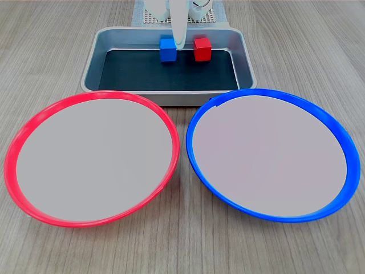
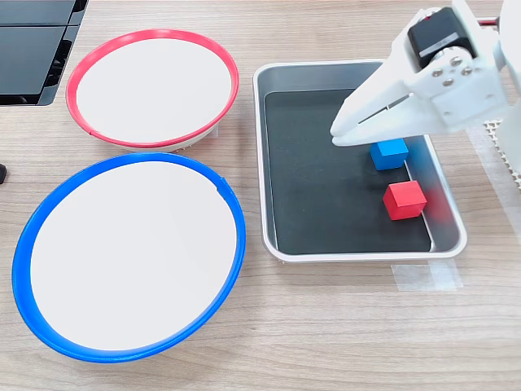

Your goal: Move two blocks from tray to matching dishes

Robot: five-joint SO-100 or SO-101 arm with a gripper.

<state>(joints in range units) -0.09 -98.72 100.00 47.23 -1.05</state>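
The silver tray (image 1: 90, 65) (image 2: 259, 163) with a black floor holds both blocks. In the first exterior view the blue block (image 1: 167, 49) (image 2: 389, 153) and red block (image 1: 202, 49) (image 2: 404, 199) rest side by side against the far wall. My white gripper (image 1: 179, 41) (image 2: 337, 136) hangs over the tray with its tip just beside the blue block. Its jaws are together with nothing between them. The red-rimmed dish (image 1: 94, 157) (image 2: 155, 85) and the blue-rimmed dish (image 1: 268, 154) (image 2: 130, 252) lie next to each other outside the tray, both bare.
A white mesh pad (image 1: 149, 17) (image 2: 501, 155) lies under the arm's base beyond the tray. A black flat object (image 2: 32, 49) sits at the second exterior view's top left. Clear tape (image 2: 427, 277) sticks to the wooden table beside the tray.
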